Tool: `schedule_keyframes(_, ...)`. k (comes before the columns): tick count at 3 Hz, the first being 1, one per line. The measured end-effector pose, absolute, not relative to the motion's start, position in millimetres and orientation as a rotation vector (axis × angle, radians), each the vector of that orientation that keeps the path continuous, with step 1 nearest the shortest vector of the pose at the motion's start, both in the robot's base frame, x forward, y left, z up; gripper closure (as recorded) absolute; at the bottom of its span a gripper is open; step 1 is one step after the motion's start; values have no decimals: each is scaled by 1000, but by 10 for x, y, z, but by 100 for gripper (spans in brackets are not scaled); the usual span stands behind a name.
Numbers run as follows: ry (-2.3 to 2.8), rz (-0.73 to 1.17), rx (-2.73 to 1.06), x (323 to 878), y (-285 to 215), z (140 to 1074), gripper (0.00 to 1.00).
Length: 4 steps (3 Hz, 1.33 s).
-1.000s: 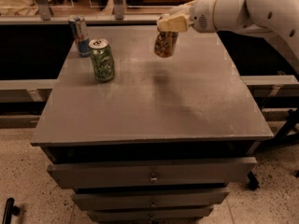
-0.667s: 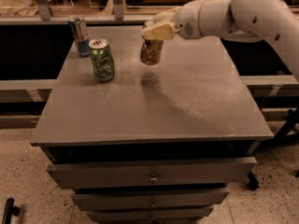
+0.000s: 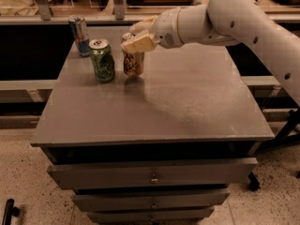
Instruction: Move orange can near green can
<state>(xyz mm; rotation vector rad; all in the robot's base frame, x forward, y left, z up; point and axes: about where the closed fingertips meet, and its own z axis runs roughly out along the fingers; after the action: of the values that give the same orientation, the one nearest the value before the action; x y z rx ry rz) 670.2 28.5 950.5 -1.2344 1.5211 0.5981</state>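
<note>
- Plainly, the jaws sit over the back left part of the desk (image 3: 187,107), opening around the orange can's upper part; their tan fingers (image 3: 137,42) cover the can's top edge on the near side.
- The white arm (image 3: 234,18) reaches in from the upper right and crosses above the desk's right edge to get there.
- The orange can stands upright under the jaws, its base at or just above the desk surface (I cannot tell whether it touches), with a dark shadow directly beneath it.
- The green can (image 3: 102,62) stands upright on the desk just to the left of the orange can, with a narrow gap between the two and no contact.
- The green can's silver top is in full view, and its base lies slightly nearer the front than the orange can's.
- A slim blue-and-silver can (image 3: 80,34) stands upright further back, near the desk's back left corner, behind the green can and apart from it.
- A long shadow of the arm runs across the desk to the right of the orange can.
- Below the top, the desk has a stack of grey drawers (image 3: 152,172) with small knobs, and it stands on a speckled floor (image 3: 28,182).
</note>
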Motion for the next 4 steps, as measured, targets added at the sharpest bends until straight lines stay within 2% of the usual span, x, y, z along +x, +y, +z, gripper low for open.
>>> schedule_keyframes(1, 1520, 601, -1236, 6701, 304, 9501, 59)
schedule_keyframes(2, 1518, 606, -1240, 6695, 337, 9494, 27)
schedule_keyframes(3, 1517, 609, -1243, 6690, 360, 9489, 4)
schedule_keyframes(4, 1516, 611, -1245, 6687, 376, 9486, 0)
